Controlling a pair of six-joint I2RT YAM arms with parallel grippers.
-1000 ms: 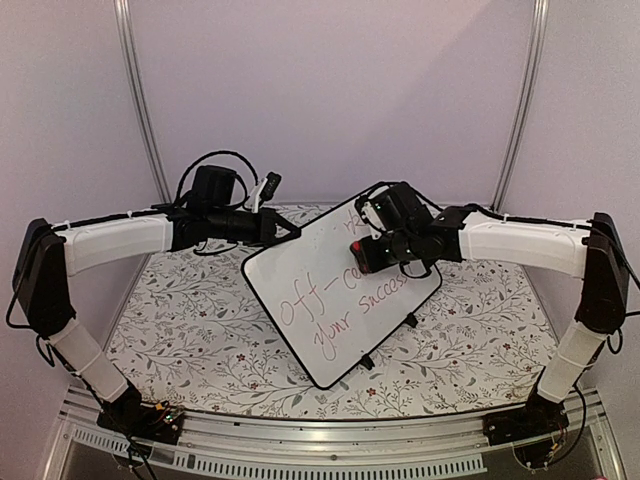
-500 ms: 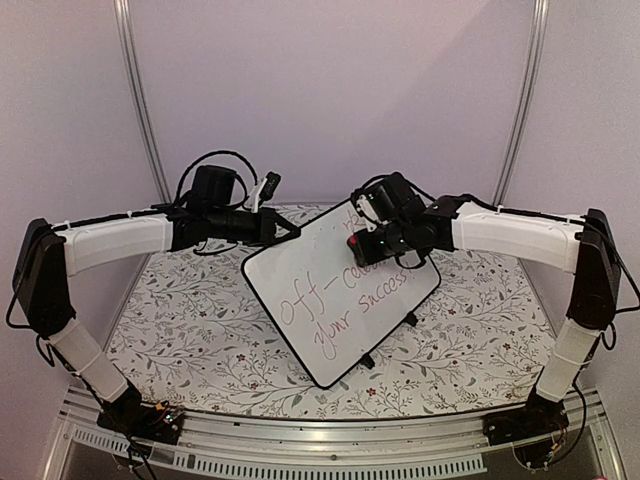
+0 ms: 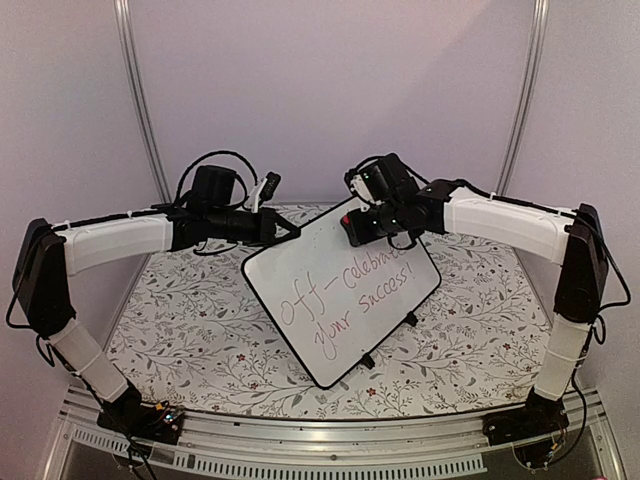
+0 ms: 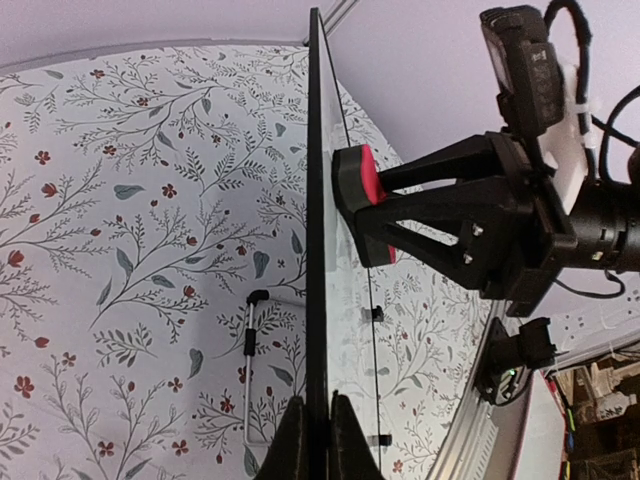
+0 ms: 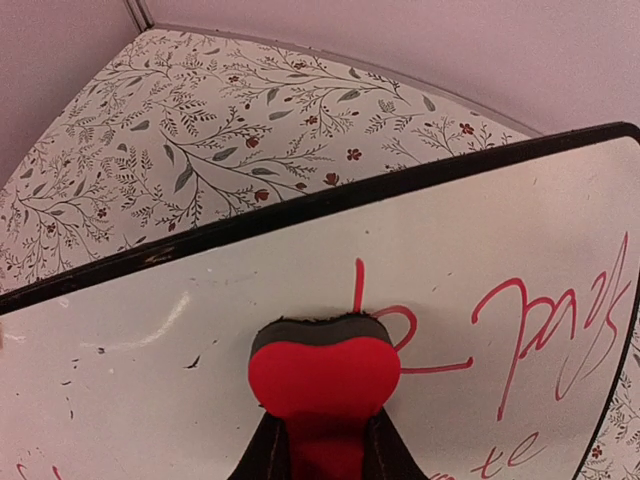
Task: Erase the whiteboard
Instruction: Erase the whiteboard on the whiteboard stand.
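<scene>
The whiteboard (image 3: 345, 305) stands tilted above the table, red handwriting across it. My left gripper (image 3: 291, 232) is shut on its upper left rim; in the left wrist view the black board edge (image 4: 317, 230) runs between the shut fingers (image 4: 318, 425). My right gripper (image 3: 362, 230) is shut on a red eraser (image 3: 351, 229) with a dark felt face. The eraser (image 5: 324, 372) presses flat on the board (image 5: 150, 330) near its top edge, touching the red writing (image 5: 520, 320). From the left wrist the eraser (image 4: 358, 195) shows against the board's face.
A floral cloth (image 3: 180, 320) covers the table. A thin metal rod with black ends (image 4: 249, 340) lies on it behind the board. An aluminium rail (image 3: 330, 440) runs along the near edge. Walls and two slanted poles (image 3: 140, 100) close off the back.
My right gripper has slid the eraser up and left along the board, from the middle-right writing to the top edge, uncovering more red words. The left arm and board have not moved.
</scene>
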